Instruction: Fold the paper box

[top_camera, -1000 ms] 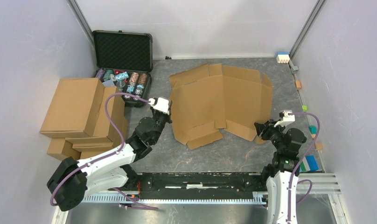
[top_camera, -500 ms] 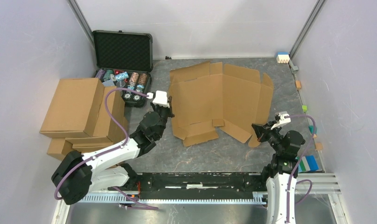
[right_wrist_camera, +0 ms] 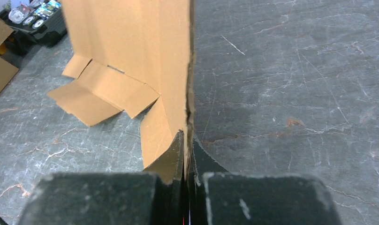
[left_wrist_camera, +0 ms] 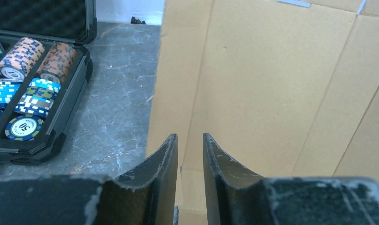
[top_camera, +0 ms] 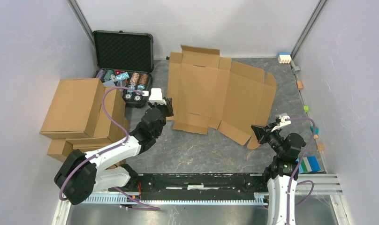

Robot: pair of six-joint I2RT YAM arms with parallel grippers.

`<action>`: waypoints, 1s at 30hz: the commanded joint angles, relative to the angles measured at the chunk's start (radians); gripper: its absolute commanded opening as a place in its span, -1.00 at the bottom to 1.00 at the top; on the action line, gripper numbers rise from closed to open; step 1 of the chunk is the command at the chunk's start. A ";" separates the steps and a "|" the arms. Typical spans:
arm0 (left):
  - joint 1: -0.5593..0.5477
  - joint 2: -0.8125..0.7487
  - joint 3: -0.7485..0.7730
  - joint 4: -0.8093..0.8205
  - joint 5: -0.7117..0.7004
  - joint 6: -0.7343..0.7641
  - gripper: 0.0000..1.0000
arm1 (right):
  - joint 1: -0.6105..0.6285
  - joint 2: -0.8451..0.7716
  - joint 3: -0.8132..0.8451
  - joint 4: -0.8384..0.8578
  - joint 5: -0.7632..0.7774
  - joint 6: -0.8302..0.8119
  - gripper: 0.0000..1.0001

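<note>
The paper box (top_camera: 225, 93) is a flat brown die-cut cardboard sheet spread across the middle of the table, its flaps reaching the back wall. My left gripper (top_camera: 169, 107) hovers at the sheet's left edge. In the left wrist view its fingers (left_wrist_camera: 169, 154) stand a little apart, open, with the cardboard (left_wrist_camera: 272, 84) lying beyond them and nothing pinched. My right gripper (top_camera: 254, 132) is at the sheet's near right corner. In the right wrist view that gripper (right_wrist_camera: 187, 133) is shut on the cardboard's edge (right_wrist_camera: 131, 47), which rises upright from between the fingers.
A black foam-lined case (top_camera: 124, 65) with poker chips lies open at the back left. Stacked brown cartons (top_camera: 82, 115) fill the left side. Small coloured blocks (top_camera: 312, 161) line the right edge, and another block (top_camera: 284, 57) sits in the back right corner.
The left gripper has let go of the sheet's left edge. The right gripper has shut on the near right corner. The sheet has opened out flatter, its far flaps now against the back wall.
</note>
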 commanded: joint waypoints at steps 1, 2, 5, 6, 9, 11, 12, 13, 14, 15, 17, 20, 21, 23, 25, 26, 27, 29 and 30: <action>0.070 -0.012 -0.003 -0.052 0.107 -0.075 -0.35 | 0.004 -0.012 -0.007 0.073 -0.023 0.002 -1.00; 0.087 0.009 0.011 -0.066 0.129 -0.072 -0.32 | 0.004 -0.015 -0.008 0.078 -0.024 0.004 -1.00; 0.156 0.085 0.105 -0.181 0.218 -0.083 -0.14 | 0.005 -0.010 -0.003 0.078 -0.009 0.004 -1.00; 0.184 0.106 0.138 -0.224 0.258 -0.093 -0.09 | 0.005 -0.002 0.001 0.075 -0.003 0.003 -1.00; 0.273 0.184 0.232 -0.298 0.399 -0.091 0.03 | 0.004 0.019 0.014 0.075 -0.004 -0.005 -1.00; 0.306 0.225 0.257 -0.270 0.457 -0.055 0.16 | 0.005 0.025 0.020 0.075 -0.004 -0.009 -1.00; 0.314 0.243 0.265 -0.252 0.478 -0.041 0.24 | 0.007 0.027 0.021 0.075 -0.003 -0.011 -1.00; 0.322 0.260 0.269 -0.227 0.497 -0.026 0.30 | 0.009 0.029 0.020 0.075 -0.003 -0.012 -1.00; 0.331 0.279 0.277 -0.206 0.517 -0.016 0.39 | 0.010 0.032 0.021 0.075 -0.003 -0.013 -1.00; 0.342 0.301 0.286 -0.185 0.544 -0.009 0.45 | 0.011 0.032 0.020 0.076 -0.003 -0.013 -1.00; 0.368 0.354 0.325 -0.166 0.635 0.003 0.53 | 0.011 0.034 0.020 0.078 -0.001 -0.013 -1.00; 0.416 0.448 0.415 -0.198 0.739 -0.029 0.55 | 0.013 0.037 0.024 0.077 -0.001 -0.014 -1.00; 0.429 0.479 0.434 -0.192 0.775 -0.047 0.52 | 0.013 0.038 0.025 0.076 0.000 -0.015 -1.00; 0.449 0.525 0.459 -0.162 0.846 -0.088 0.36 | 0.014 0.040 0.025 0.077 0.002 -0.016 -1.00; 0.457 0.555 0.475 -0.137 0.900 -0.121 0.06 | 0.015 0.042 0.025 0.080 0.002 -0.016 -1.00; 0.457 0.564 0.480 -0.136 0.912 -0.133 -0.13 | 0.015 0.043 0.025 0.082 0.002 -0.015 -1.00; 0.457 0.566 0.478 -0.129 0.923 -0.143 -0.26 | 0.015 0.043 0.025 0.084 0.002 -0.014 -1.00; 0.455 0.558 0.455 -0.091 0.933 -0.156 -0.48 | 0.017 0.046 0.027 0.086 0.002 -0.009 -1.00; 0.454 0.549 0.443 -0.074 0.939 -0.164 -0.56 | 0.017 0.049 0.030 0.088 -0.002 -0.004 -1.00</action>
